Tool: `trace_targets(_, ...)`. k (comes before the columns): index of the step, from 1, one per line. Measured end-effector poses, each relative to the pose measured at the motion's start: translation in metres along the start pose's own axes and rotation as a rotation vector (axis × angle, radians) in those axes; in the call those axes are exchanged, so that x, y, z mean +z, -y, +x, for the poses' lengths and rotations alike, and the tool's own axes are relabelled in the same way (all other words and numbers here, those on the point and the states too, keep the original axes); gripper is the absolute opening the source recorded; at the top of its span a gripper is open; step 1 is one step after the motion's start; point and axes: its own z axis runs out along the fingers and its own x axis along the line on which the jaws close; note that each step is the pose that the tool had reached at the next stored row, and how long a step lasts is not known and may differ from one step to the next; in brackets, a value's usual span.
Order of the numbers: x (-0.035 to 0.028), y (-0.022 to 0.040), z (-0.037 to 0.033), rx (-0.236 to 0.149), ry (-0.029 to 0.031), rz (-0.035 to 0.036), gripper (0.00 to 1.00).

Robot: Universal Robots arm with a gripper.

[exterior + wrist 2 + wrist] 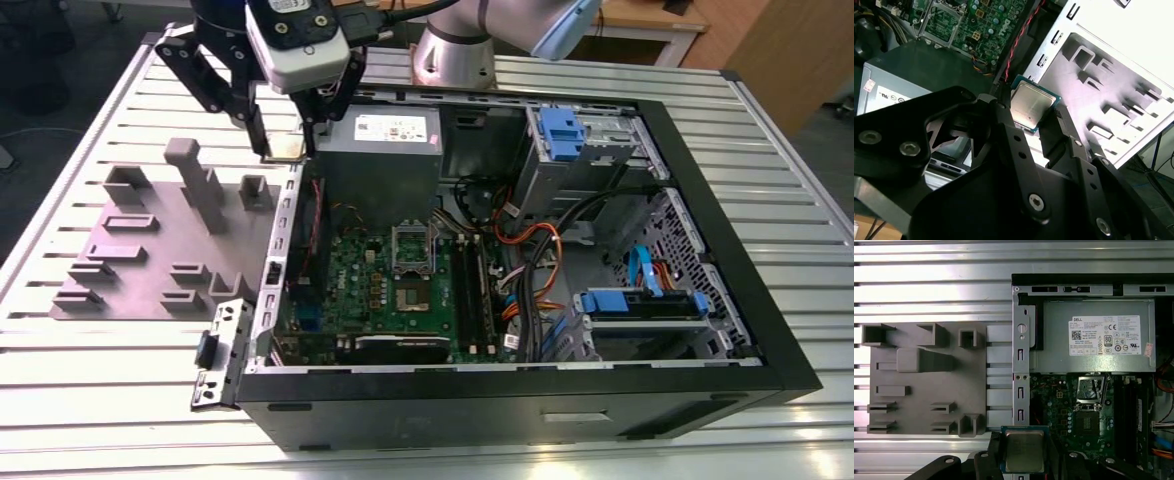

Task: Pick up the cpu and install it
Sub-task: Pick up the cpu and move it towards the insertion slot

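**CPU gripped, hanging over the case's edge**

From my station, the gripper (284, 150) is clenched on the cpu (283, 147), one black finger (1004, 125) against each of two opposite edges. In both wrist views the chip's silvery-grey metal top (1031, 106) faces the camera, with its green rim showing around it (1024, 457).

In the exterior view the cpu hangs in the air above the open computer case (747, 300), over its side wall at the exterior view's left. It is just beside the corner of the grey power supply (380, 135) with the white label.

The green motherboard (360, 270) lies flat on the case floor, well below the chip. Its silver socket frame (1093, 389) sits near the middle of the board, apart from the cpu, with the socket next to it. The socket is bare.

Outside the case, at the exterior view's left, the grey fixture plate (134, 260) with its raised blocks rests on the slatted aluminium table (80, 380). The first wrist view shows the plate (924, 380) just beside the case wall.
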Motion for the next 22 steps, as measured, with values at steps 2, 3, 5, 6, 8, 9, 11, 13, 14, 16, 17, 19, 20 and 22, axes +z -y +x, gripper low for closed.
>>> trace_targets(2,0.0,0.0,-0.0004,0.0,-0.0001,0.0,0.47)
trace_targets(3,0.0,0.0,-0.0006,0.0,0.0,0.0,0.47)
trace_targets(5,-0.0001,-0.0001,-0.0017,0.0,-0.0001,0.0001,0.47)
trace_targets(6,-0.0001,-0.0001,-0.003,0.0,0.0,0.0,0.47)
trace_targets(8,-0.0001,-0.0002,-0.0057,0.0,0.0,0.0,0.47)
trace_targets(9,-0.0001,-0.0002,-0.0071,0.0,0.0,0.0,0.47)
trace_targets(11,-0.0002,-0.0003,-0.0099,0.0,0.0,0.0,0.47)
trace_targets(13,-0.0002,-0.0004,-0.0133,0.0,0.0,0.0,0.47)
trace_targets(14,-0.0002,-0.0004,-0.015,0.0,0.0,0.0,0.47)
trace_targets(16,-0.0002,-0.0005,-0.0179,0.0,0.0,0.0,0.47)
trace_targets(17,-0.0003,-0.0005,-0.0191,0.0,0.0,0.0,0.47)
trace_targets(19,-0.0003,-0.0006,-0.0211,0.0,0.0,0.0001,0.47)
trace_targets(20,-0.0003,-0.0006,-0.0218,0.0,0.0,0.0,0.47)
trace_targets(22,-0.0003,-0.0006,-0.023,0.0,0.0,0.0,0.47)
